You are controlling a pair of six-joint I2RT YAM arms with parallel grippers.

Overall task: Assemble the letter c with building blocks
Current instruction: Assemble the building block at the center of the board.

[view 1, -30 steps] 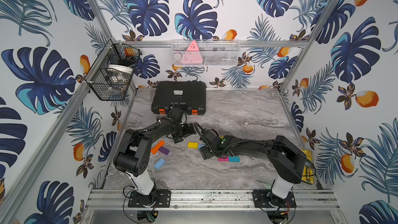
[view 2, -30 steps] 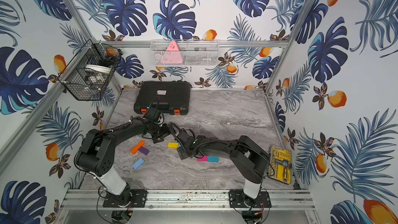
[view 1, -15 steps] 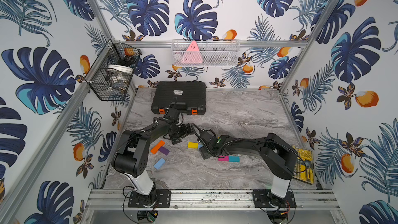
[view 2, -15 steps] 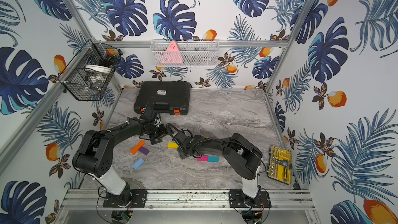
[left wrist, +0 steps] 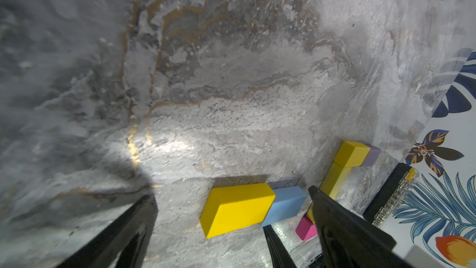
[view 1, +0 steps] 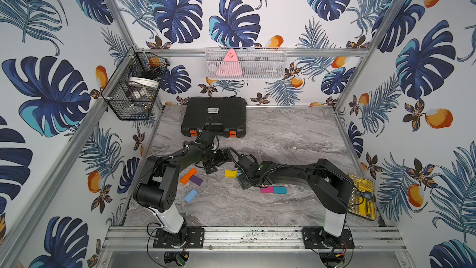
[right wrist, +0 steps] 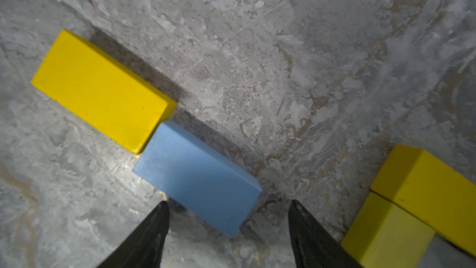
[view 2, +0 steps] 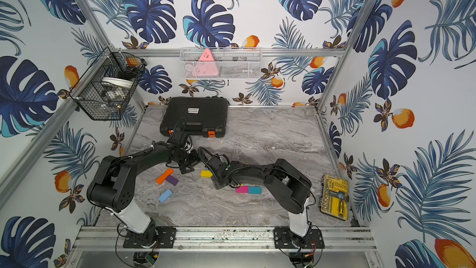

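Observation:
The building blocks lie on the marble table (view 1: 283, 137). A yellow block (view 1: 230, 173) touches a light blue block (right wrist: 198, 176) end to end. My right gripper (right wrist: 228, 204) stands open over that blue block's near corner, its fingertips (right wrist: 163, 206) clear of it. My left gripper (left wrist: 231, 193) is wide open just left of the yellow block (left wrist: 237, 207). In both top views a magenta block (view 1: 266, 189) joins a teal one (view 1: 279, 190). Orange (view 1: 188, 175), purple (view 1: 196, 180) and another light blue block (view 1: 190, 195) lie at the left. Further yellow blocks (right wrist: 422, 189) sit beside the right gripper.
A big black case (view 1: 213, 116) lies at the back left of the table, close behind the left arm. A yellow bit box (view 1: 362, 197) sits at the right edge. Wire baskets (view 1: 134, 86) hang on the walls. Both arms nearly meet at the table's middle.
The right arm has shifted a little to the left towards the yellow and light blue blocks, and its jaws have narrowed slightly. The left gripper stays wide open.

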